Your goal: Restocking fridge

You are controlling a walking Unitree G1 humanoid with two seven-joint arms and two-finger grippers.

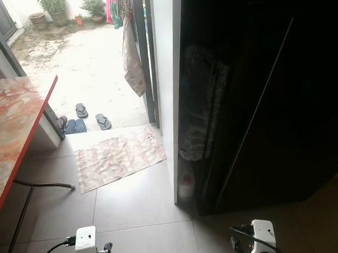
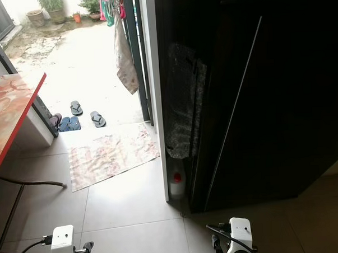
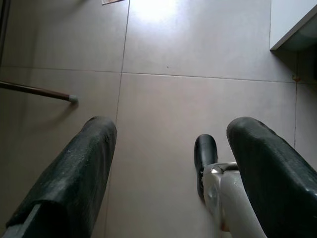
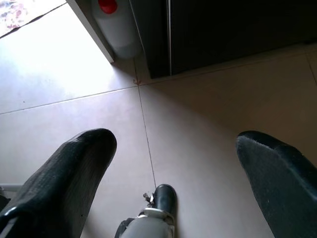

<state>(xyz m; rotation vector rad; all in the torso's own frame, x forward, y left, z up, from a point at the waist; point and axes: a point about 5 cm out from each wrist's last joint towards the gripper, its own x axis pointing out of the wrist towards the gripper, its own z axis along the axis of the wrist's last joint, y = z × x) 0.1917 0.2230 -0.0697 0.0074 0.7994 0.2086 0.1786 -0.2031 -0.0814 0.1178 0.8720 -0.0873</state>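
1. Left pincer point(image 3: 163, 173) and right pincer point(image 4: 173, 183): both hang low over the grey tiled floor point(image 1: 144, 200), fingers apart, empty.
2. Tall dark cabinet-like fridge point(image 1: 269, 100): far right, shut.
3. Red-topped marble-pattern counter point(image 1: 12, 128): left.

The dark cabinet point(image 1: 269, 100) is too shadowed to show its front and runs off the frame's right edge, the red-topped table point(image 1: 14, 122) is cut by the left edge, and the white jug point(image 2: 176, 182) stands half hidden behind the white wall edge point(image 1: 170, 93).
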